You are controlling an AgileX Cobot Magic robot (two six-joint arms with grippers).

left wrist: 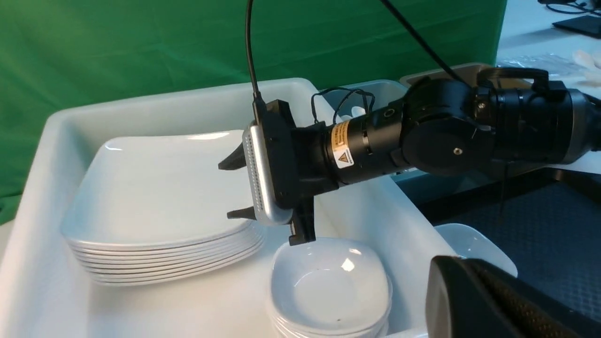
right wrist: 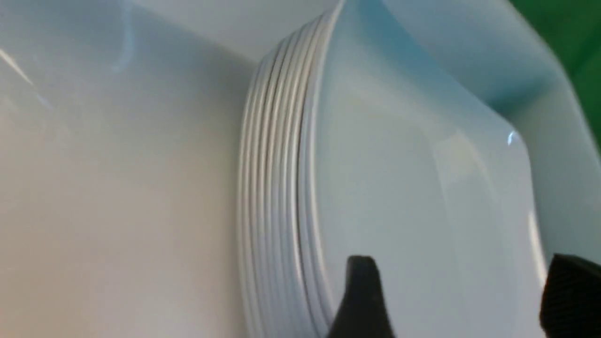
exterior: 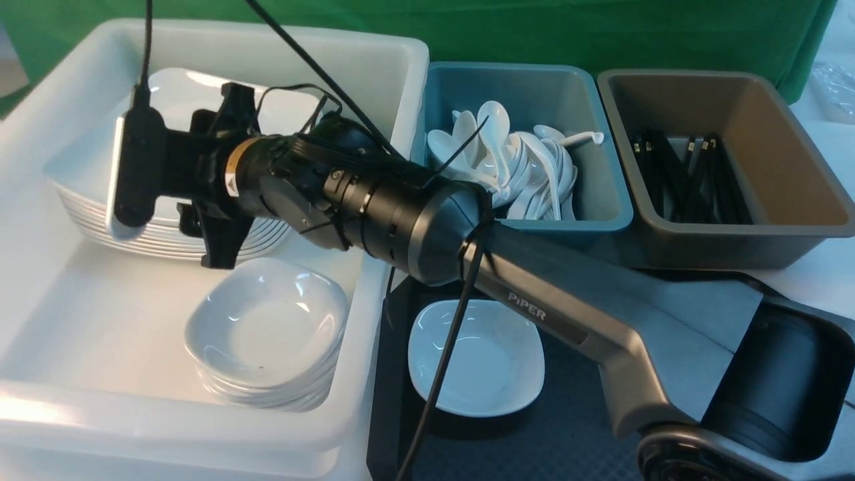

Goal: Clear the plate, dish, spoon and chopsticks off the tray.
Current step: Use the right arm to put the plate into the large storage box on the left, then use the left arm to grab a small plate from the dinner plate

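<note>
Dish (exterior: 475, 357) sits on the tray (exterior: 568, 434) under the right arm (exterior: 414, 220). Right jaws spread wide over the plate (exterior: 187, 90) stacked in the tub (exterior: 67, 334); left jaws squeezed tight.

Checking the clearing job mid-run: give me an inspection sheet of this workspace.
Surface: tray, only the dish seen on it; right arm hides part.
Job's things: plate tops the stack in the white tub; spoons in teal bin, chopsticks in brown bin.
Clutter: spare dish stack in the tub.
Grippers: right gripper over the plate, jaws open; left gripper shut.
Cables: black cable hangs across the dish.
Surroundings: green backdrop.
</note>
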